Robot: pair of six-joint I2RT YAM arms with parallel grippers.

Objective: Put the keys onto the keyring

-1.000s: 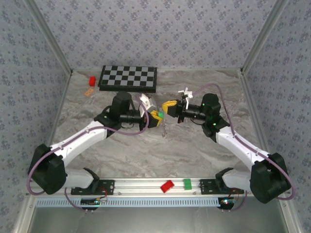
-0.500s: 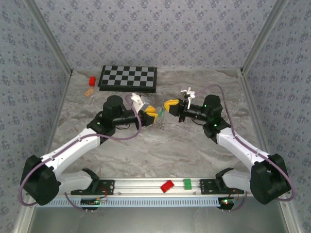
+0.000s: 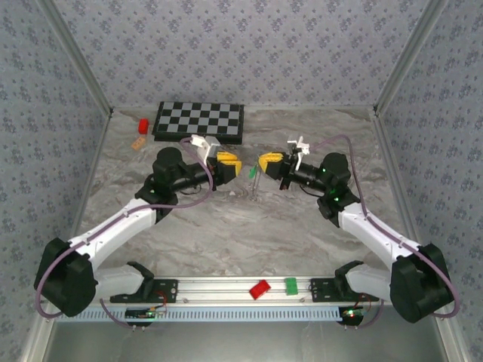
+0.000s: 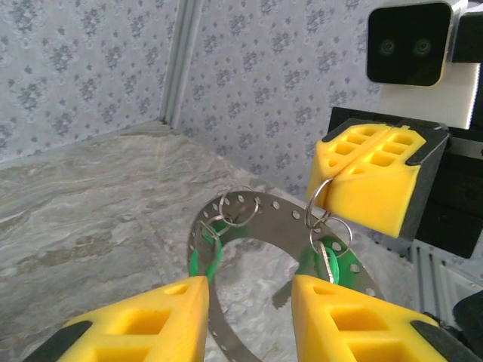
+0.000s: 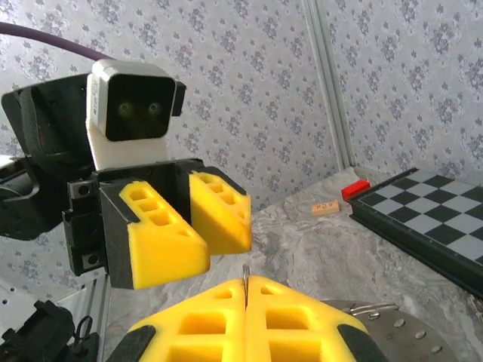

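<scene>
- We are looking at a flat grey perforated metal keyring (image 4: 275,210) hanging above the grey marbled worktop (image 4: 90,204). It is straight ahead of the left claw (image 4: 249,290), its hollow face is facing that claw, and its lower arc is dipping between the yellow fingers.
- The left claw is standing partly open, gripping nothing that we can make out.
- The right claw (image 4: 332,177) is pinching shut on a thin wire loop (image 4: 315,197) at the ring's upper right.
- Two tiny green-headed keys (image 4: 204,260) are dangling against the ring, one at each side, seemingly on small loops.
</scene>
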